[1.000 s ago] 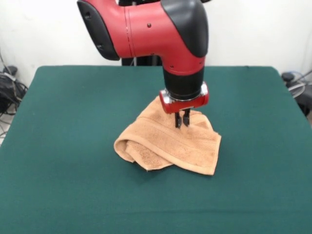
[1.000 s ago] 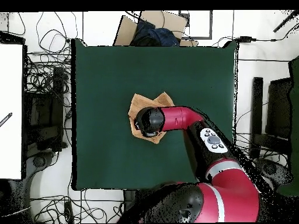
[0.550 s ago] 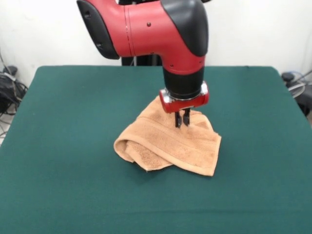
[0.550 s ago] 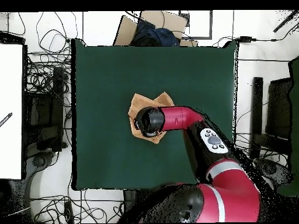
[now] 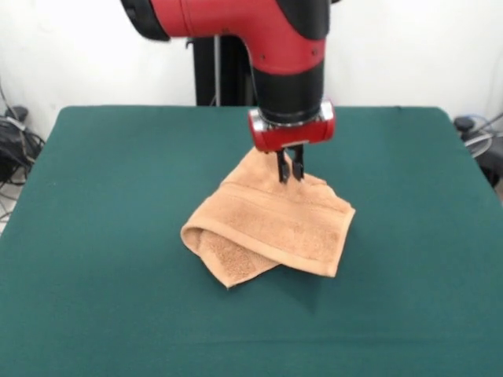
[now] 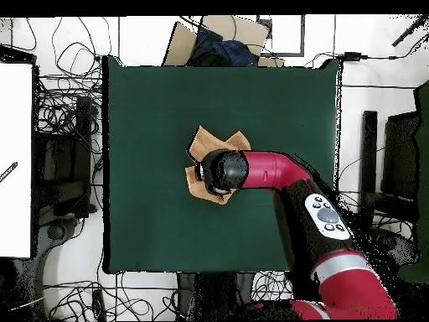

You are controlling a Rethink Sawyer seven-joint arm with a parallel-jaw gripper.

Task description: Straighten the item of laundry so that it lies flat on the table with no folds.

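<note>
The item of laundry (image 5: 267,224) is a peach-orange towel, bunched near the middle of the green table (image 5: 118,196). Its front left corner is rolled under and its far part is pulled up into a peak. My gripper (image 5: 288,174) hangs over that peak with its black fingers close together, shut on the cloth there. In the overhead view the arm's head covers most of the towel (image 6: 201,144), so only the corners show on the table (image 6: 151,109), and the gripper is hidden.
A cardboard box (image 6: 219,38) sits past one table edge. Tangled cables (image 6: 67,126) and a white surface (image 6: 15,159) lie beside another. More cables (image 5: 12,149) show at the left in the front view.
The gripper has risen and shifted slightly toward the table's near side, drawing the towel's far part up with it. The arm has swung and the towel's outline has changed.
</note>
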